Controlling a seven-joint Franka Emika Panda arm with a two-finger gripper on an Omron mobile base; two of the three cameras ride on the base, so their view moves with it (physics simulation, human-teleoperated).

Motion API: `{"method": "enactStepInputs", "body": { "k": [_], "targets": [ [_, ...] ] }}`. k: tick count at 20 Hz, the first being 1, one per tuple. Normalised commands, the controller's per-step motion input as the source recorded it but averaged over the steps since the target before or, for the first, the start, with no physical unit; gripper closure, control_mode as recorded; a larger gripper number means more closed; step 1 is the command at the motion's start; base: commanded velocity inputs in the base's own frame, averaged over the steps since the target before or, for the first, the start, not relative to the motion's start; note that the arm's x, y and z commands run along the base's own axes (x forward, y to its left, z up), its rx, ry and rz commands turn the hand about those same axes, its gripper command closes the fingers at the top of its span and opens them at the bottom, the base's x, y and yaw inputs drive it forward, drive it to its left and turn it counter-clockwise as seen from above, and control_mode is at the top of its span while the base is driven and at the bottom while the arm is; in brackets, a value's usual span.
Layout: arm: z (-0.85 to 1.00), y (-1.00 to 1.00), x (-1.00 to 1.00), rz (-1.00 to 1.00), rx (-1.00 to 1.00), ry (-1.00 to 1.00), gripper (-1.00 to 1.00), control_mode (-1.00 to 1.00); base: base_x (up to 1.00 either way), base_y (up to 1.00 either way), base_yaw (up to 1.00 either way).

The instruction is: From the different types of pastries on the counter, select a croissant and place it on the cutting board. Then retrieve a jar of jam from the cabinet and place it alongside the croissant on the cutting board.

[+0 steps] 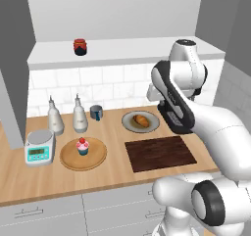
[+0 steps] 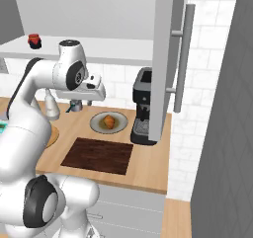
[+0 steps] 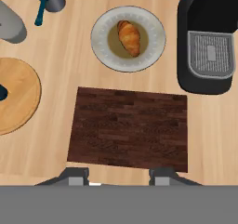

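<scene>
On the far left of your left base view a small kitchen scale [image 1: 39, 147] sits on the counter [image 1: 112, 174]. Just right of it a round light-wood board [image 1: 83, 154] carries the cupcake [image 1: 82, 146], pink frosting and a cherry on top, in a blue wrapper. Behind the board stand two pale bottles [image 1: 55, 116] side by side, and a blue-grey mug [image 1: 96, 112] stands beside them near the tiled wall.

Look up and you see the jar of jam [image 1: 80, 47] on the white shelf of the open cabinet [image 1: 122, 51], upright, red lid on, dark red inside.

Moving right, a round grey plate [image 3: 99, 27] holds the croissant [image 3: 129, 37], which lies roughly in the plate's middle. The cutting board [image 3: 129, 129] lies flat on the counter just in front of the plate, close but not touching it, and its dark surface is bare. To the right of the plate and board a black coffee machine [image 3: 208, 46] stands with its grey drip grate facing forward.

Your gripper [image 3: 120, 177] hangs above the near edge of the cutting board, looking straight down. Its two fingertips [image 3: 74, 175] stand well apart, with nothing between them.
</scene>
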Motion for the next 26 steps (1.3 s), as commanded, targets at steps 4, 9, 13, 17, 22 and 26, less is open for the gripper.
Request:
{"method": "enactStepInputs", "body": {
  "k": [4, 9, 13, 17, 22, 26],
  "targets": [
    [-0.4, 0.0, 0.0, 0.0, -0.03, 0.0, -1.0, -1.0, 0.0, 0.0, 0.0],
    [-0.68, 0.0, 0.0, 0.0, -0.07, 0.0, -1.0, -1.0, 0.0, 0.0, 0.0],
    [-0.4, 0.0, 0.17, 0.0, -0.01, -0.01, -1.0, -1.0, 0.0, 0.0, 0.0],
    [-0.25, 0.0, 0.38, 0.0, 0.0, 0.0, -1.0, -1.0, 0.0, 0.0, 0.0],
    [-0.33, 0.0, 0.38, 0.0, 0.0, 0.0, -1.0, -1.0, 0.0, 0.0, 0.0],
    [-0.36, 0.0, 0.26, 0.0, 0.0, 0.0, -1.0, -1.0, 0.0, 0.0, 0.0]
  ]
}}
